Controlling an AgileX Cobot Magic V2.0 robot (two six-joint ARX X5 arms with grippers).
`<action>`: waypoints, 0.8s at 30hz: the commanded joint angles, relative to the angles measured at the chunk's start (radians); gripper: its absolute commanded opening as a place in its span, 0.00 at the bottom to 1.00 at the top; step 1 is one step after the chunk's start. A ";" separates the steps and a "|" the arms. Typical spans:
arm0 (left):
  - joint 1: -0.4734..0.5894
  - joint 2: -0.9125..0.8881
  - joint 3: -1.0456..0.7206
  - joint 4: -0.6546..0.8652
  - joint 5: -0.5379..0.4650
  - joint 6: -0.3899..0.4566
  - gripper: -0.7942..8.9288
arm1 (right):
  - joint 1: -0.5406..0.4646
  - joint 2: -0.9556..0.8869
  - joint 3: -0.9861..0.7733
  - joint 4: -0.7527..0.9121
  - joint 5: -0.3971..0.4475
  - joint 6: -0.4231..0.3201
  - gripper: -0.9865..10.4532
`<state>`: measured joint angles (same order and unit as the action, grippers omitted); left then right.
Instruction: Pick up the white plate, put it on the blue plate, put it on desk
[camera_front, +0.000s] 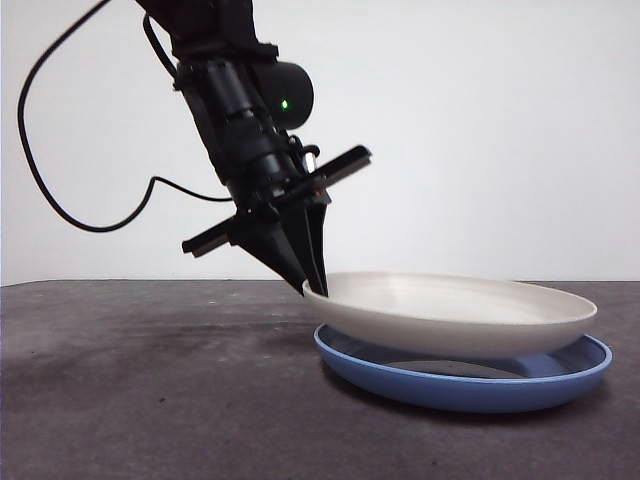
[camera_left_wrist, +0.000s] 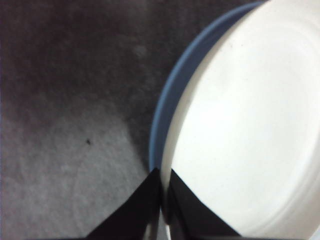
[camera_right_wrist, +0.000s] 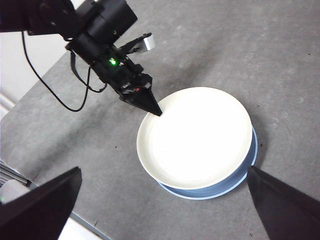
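The white plate (camera_front: 455, 305) hangs tilted just above the blue plate (camera_front: 470, 385), which lies on the desk (camera_front: 150, 380). My left gripper (camera_front: 315, 288) is shut on the white plate's left rim and holds that side up. In the left wrist view the jaws (camera_left_wrist: 162, 192) pinch the white rim (camera_left_wrist: 240, 135), with the blue rim (camera_left_wrist: 172, 95) showing beside it. The right wrist view shows the white plate (camera_right_wrist: 197, 137) over the blue plate (camera_right_wrist: 240, 175) and the left gripper (camera_right_wrist: 156, 112) at its rim. My right gripper (camera_right_wrist: 160, 220) is open and high above the desk.
The dark speckled desk (camera_right_wrist: 280, 60) spreads around the plates. Its edge (camera_right_wrist: 45, 200) shows in the right wrist view. A black cable (camera_front: 60, 200) hangs from the left arm.
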<state>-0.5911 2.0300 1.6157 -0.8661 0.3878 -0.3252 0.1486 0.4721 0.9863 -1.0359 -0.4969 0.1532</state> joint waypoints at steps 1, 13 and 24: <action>-0.006 0.037 0.027 0.010 0.000 -0.002 0.09 | 0.000 0.002 0.019 0.006 0.000 -0.012 0.60; -0.019 0.058 0.027 0.059 0.000 -0.013 0.09 | 0.000 0.002 0.019 0.007 0.001 -0.023 0.60; -0.032 0.069 0.027 0.051 0.000 -0.001 0.09 | 0.000 0.002 0.019 0.006 0.000 -0.023 0.60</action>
<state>-0.6147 2.0750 1.6165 -0.8185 0.3878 -0.3313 0.1486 0.4717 0.9863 -1.0359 -0.4969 0.1379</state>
